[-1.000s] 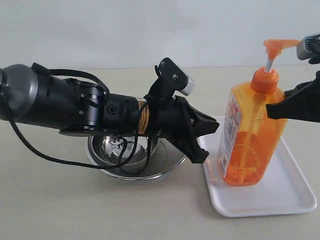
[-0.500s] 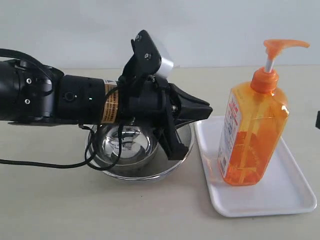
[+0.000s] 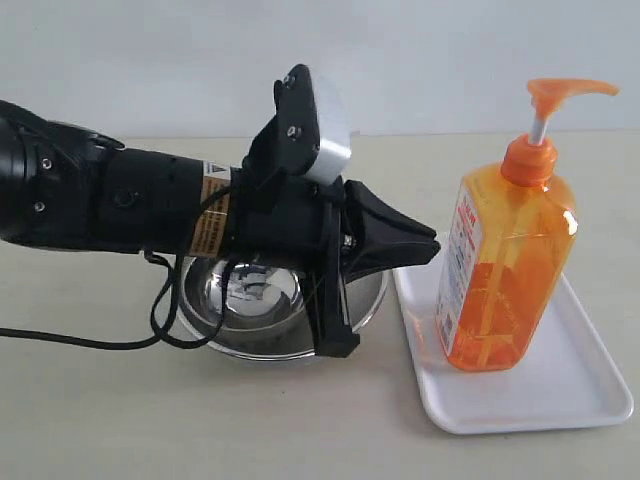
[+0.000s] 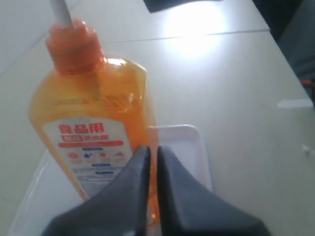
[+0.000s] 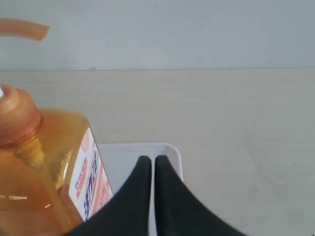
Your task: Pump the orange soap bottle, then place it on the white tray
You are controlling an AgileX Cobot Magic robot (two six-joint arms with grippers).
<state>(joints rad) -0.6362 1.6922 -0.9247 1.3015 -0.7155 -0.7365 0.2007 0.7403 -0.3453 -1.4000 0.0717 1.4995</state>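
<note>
The orange soap bottle [image 3: 505, 270] stands upright on the white tray [image 3: 560, 390] at the right, its pump head raised. My left gripper [image 3: 430, 250] hangs above the steel bowl, shut and empty, its tips pointing at the bottle a short gap away. In the left wrist view the bottle [image 4: 93, 113] and tray [image 4: 184, 147] lie just beyond the shut gripper [image 4: 152, 150]. My right gripper [image 5: 150, 160] is shut and empty, off to the right of the tray [image 5: 128, 157]; it is outside the exterior view.
A round steel bowl [image 3: 260, 345] sits left of the tray, under the left arm. A black cable [image 3: 100, 342] loops from that arm onto the beige table [image 3: 150, 420].
The right gripper, beside the bottle a second ago, has withdrawn out of the exterior view. The left arm has turned and shifted above the bowl. The bottle stays on the tray.
</note>
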